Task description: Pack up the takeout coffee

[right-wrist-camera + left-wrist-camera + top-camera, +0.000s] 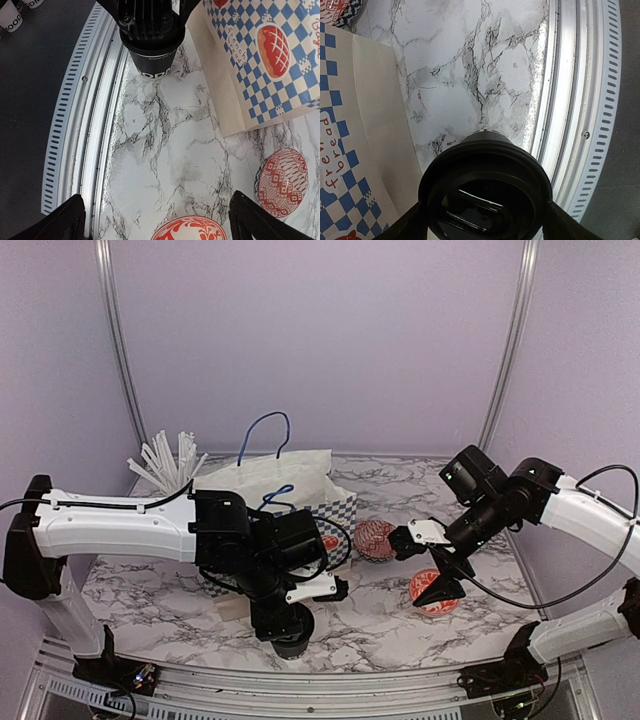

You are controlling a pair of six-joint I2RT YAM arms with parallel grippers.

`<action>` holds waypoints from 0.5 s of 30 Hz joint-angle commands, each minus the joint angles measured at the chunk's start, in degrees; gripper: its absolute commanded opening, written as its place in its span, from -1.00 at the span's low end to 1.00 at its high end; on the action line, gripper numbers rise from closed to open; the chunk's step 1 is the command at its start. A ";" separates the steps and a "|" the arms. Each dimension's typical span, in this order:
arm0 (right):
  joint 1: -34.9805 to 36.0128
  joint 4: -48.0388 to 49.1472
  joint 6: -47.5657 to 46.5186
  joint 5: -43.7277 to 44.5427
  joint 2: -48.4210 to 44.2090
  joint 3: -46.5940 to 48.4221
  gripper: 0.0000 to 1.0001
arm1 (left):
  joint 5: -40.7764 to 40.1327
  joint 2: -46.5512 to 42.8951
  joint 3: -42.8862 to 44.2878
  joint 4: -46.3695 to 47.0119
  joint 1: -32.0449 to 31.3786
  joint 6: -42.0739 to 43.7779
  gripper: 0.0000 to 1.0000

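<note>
A takeout coffee point(291, 644), a black paper cup with a black lid, stands upright on the marble table close to the front rail. In the left wrist view its lid point(485, 185) fills the space between my fingers. My left gripper point(290, 626) comes down over it, and both fingers rest against its sides, their tips hidden below the rim. The right wrist view shows the same cup point(152, 62) with white lettering near its base, under the left gripper point(150, 20). My right gripper point(440, 578) hovers open over a red-and-white bowl point(187, 229) and holds nothing.
A white paper bag point(300, 480) with blue checks and blue handles stands behind the left gripper. A second patterned bowl point(375, 538) sits beside it. A bundle of white wrapped straws point(170, 462) is at the back left. The metal rail point(570, 125) runs right beside the cup.
</note>
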 commanded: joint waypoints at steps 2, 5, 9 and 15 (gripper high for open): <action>-0.24 0.46 0.85 -1.36 0.69 1.58 0.95 | 1.13 0.87 -2.13 -0.61 0.32 0.51 0.58; -0.24 0.45 0.95 -1.42 0.68 1.70 0.95 | 1.42 0.91 -2.32 -0.39 0.32 0.50 0.58; -0.26 0.09 1.21 -1.65 0.76 3.09 0.94 | 1.01 1.19 -2.51 -0.23 0.32 0.43 0.56; -0.34 -2.85 -0.43 -4.32 0.04 12.53 0.93 | 3.43 0.82 -1.32 -0.52 -0.13 -0.19 0.43</action>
